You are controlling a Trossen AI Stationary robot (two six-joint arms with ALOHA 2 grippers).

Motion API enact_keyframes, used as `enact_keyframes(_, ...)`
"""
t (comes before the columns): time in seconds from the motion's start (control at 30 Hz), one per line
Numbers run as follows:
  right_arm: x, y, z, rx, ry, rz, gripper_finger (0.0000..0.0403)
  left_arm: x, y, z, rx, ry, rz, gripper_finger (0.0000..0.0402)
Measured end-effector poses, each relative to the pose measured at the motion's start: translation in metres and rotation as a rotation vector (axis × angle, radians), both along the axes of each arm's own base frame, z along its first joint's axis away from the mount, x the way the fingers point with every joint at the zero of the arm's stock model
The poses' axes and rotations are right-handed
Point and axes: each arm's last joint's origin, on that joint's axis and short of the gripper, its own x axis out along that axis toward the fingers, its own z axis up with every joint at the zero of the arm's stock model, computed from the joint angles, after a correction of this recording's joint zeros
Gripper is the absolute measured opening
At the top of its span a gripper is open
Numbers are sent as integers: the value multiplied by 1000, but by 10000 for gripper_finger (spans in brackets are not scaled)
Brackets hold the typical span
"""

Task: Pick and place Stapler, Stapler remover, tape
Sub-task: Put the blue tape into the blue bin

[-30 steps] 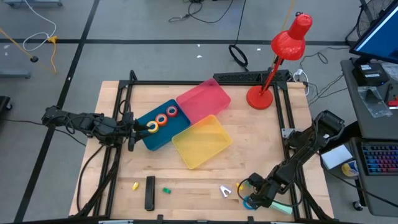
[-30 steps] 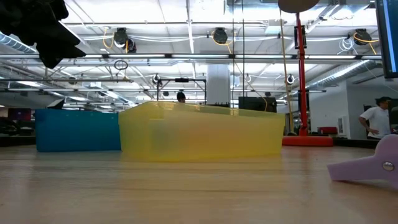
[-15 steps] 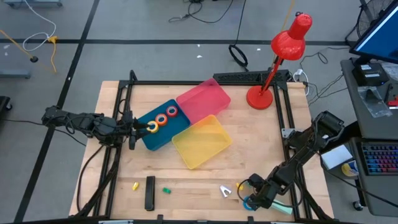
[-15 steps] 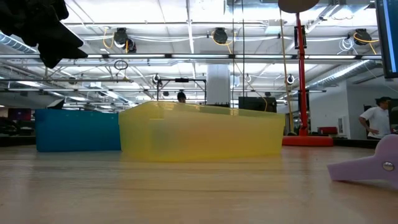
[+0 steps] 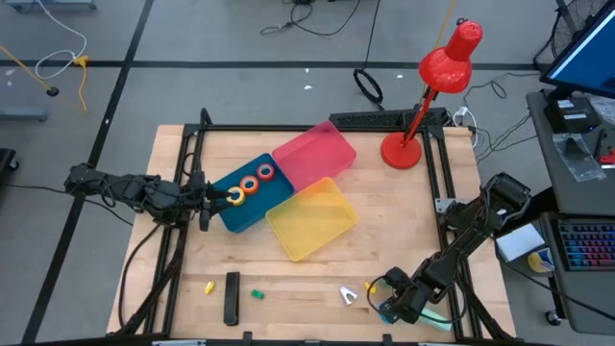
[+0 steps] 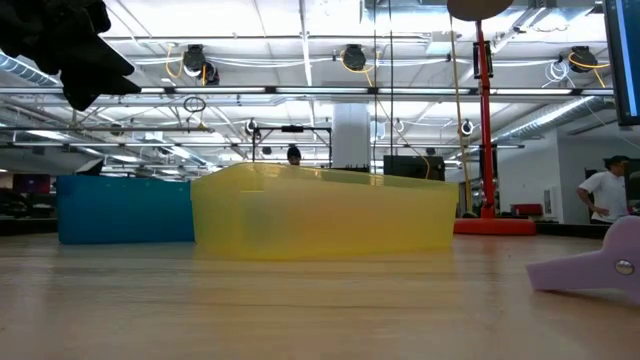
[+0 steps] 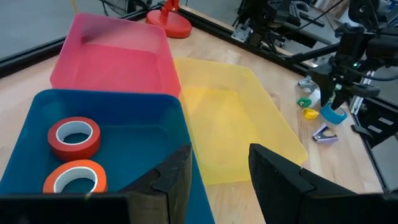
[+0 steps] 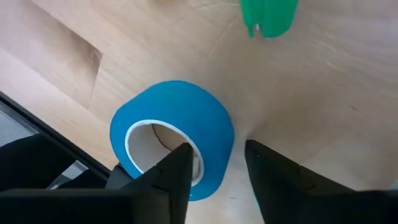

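Right claw (image 8: 214,171) straddles blue tape (image 8: 177,127) lying flat.

You see a blue tray (image 5: 252,197), a pink tray (image 5: 314,156) and a yellow tray (image 5: 312,221) on the pale wooden bench (image 5: 288,279). The tape (image 8: 177,134) roll is blue with a pale core; the lamp (image 5: 437,82) is red.

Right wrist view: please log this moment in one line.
right gripper: at blue tape roll on wooden table | left gripper: open, over blue plastic bin | red tape roll, orange tape roll: in that bin
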Motion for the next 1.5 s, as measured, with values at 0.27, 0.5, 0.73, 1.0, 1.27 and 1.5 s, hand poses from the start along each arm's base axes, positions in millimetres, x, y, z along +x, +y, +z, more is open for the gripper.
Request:
enact_keyframes(0.27, 1, 2, 1, 25, -10, -23, 51, 2, -1, 6, -17, -62, 0, 159)
enact_keyframes(0.5, 4, 5, 6, 76, -69, 17, 34, 5, -1, 17, -50, -178, 0, 159)
enact_keyframes(0.73, 10, 4, 36, 102, -318, 29, 34, 7, -2, 32, -149, -341, 12, 159)
enact_keyframes(1.0, 31, -23, 78, -15, -691, 4, 34, 12, -3, 39, -250, -424, 23, 159)
enact_keyframes(1.27, 72, -75, 106, -246, -960, 39, 34, 46, -16, 31, -342, -361, -55, 159)
enact_keyframes(1.5, 101, -116, 124, -421, -1160, 32, 34, 82, -34, 25, -342, -401, -143, 159)
